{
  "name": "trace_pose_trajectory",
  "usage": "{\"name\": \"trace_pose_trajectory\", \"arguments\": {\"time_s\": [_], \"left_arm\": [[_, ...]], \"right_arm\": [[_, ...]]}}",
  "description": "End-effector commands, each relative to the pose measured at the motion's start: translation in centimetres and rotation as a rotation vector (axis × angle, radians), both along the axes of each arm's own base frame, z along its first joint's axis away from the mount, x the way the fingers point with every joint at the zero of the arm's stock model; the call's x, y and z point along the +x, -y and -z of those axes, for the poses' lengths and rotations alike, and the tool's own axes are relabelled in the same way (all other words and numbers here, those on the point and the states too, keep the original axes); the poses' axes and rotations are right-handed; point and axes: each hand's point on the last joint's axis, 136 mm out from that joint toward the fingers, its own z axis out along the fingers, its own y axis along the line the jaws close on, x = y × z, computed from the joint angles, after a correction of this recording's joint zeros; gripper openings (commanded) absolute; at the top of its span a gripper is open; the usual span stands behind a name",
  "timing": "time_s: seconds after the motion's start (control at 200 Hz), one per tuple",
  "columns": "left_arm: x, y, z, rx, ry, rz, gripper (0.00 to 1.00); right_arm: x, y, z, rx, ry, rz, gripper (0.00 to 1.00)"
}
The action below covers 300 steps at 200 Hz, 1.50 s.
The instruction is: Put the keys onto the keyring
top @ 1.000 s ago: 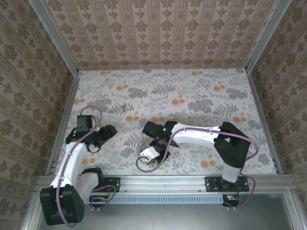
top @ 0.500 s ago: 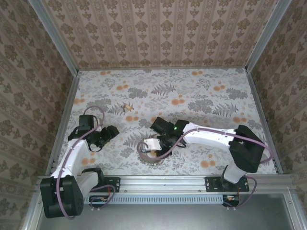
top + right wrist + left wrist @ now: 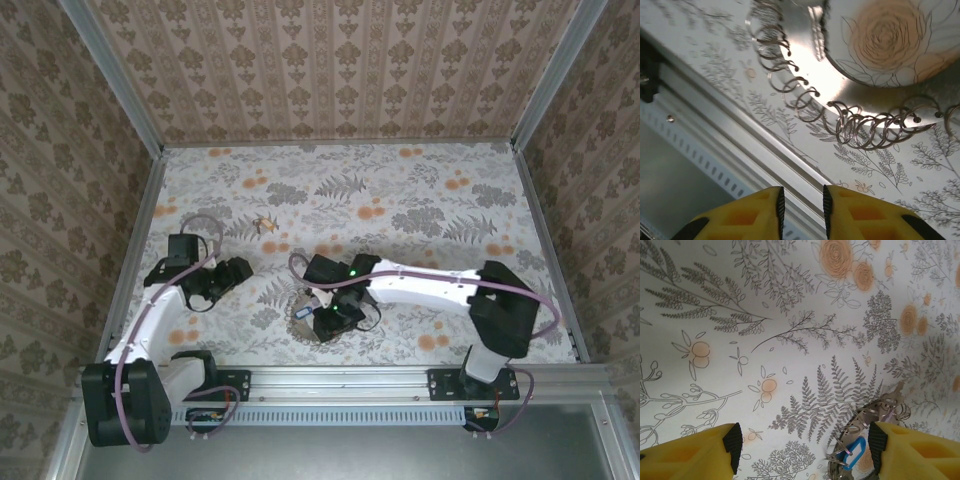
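The keyring (image 3: 306,306) lies on the floral table just left of my right gripper (image 3: 326,320). In the right wrist view it is a shiny metal band (image 3: 802,60) strung with several wire loops (image 3: 865,127). My right gripper (image 3: 801,207) hovers near it over the table's front edge, its jaws a narrow gap apart with nothing between them. A blue-headed key (image 3: 854,450) sits among the keyring's loops (image 3: 867,420), just inside the right fingertip (image 3: 877,445) of my left gripper (image 3: 805,450). That gripper is open and empty. A brass key (image 3: 265,224) lies alone farther back.
The aluminium front rail (image 3: 715,110) runs close under my right gripper. Patterned walls (image 3: 340,70) enclose the table on three sides. The right arm's cable loops above the table near the keyring.
My right wrist has turned over the keyring and its jaws have narrowed. The left gripper has shifted slightly toward the keyring, still open.
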Motion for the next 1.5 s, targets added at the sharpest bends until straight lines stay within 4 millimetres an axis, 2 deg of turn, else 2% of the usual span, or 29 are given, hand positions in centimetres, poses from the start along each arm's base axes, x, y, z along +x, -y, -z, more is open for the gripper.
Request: {"name": "trace_pose_trajectory", "arguments": {"time_s": [0.0, 0.135, 0.245, 0.68, 1.045, 1.315, 1.495], "left_arm": [[0.5, 0.4, -1.2, 0.001, 0.035, 0.043, 0.7], [1.0, 0.3, -1.3, 0.004, 0.042, 0.037, 0.7], [1.3, 0.3, -1.0, 0.0, 0.035, 0.036, 0.7], [1.5, 0.3, -0.3, -0.007, 0.029, 0.021, 0.7], [1.1, 0.4, -0.2, -0.009, 0.022, 0.036, 0.7], [1.1, 0.4, -0.2, -0.008, 0.028, 0.042, 0.7], [1.1, 0.5, -0.1, -0.011, 0.027, 0.046, 0.7]], "right_arm": [[0.3, 0.4, 0.9, -0.117, -0.057, 0.098, 0.28], [1.0, 1.3, 2.0, -0.211, -0.035, 0.081, 0.32], [1.3, 1.5, 2.4, -0.219, -0.039, 0.084, 0.33], [1.2, 1.1, 4.2, -0.194, -0.116, 0.079, 0.27], [0.7, 0.4, 4.9, -0.169, -0.166, 0.069, 0.27], [0.6, 0.3, 5.0, -0.156, -0.181, 0.068, 0.18], [0.7, 0.3, 4.6, -0.146, -0.166, 0.073, 0.16]]}}
